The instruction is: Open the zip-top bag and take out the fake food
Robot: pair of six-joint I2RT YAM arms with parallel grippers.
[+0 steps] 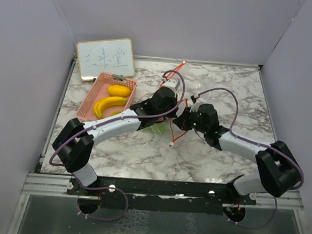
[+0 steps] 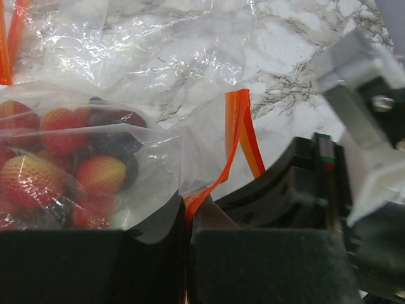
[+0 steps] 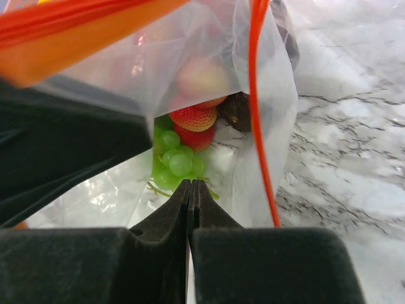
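The clear zip-top bag with an orange zip strip lies mid-table between both arms. My left gripper is shut on the orange strip at the bag's rim. Red and yellow berries and dark pieces of fake food show through the film beside it. My right gripper is shut at the bag's mouth with nothing pinched in its tips. Just beyond them lie green grapes and red strawberries inside the bag. A yellow banana and an oval lemon lie in the pink basket.
A small whiteboard leans at the back left behind the basket. Grey walls close in the marble table on three sides. The right arm's dark body sits close beside my left fingers.
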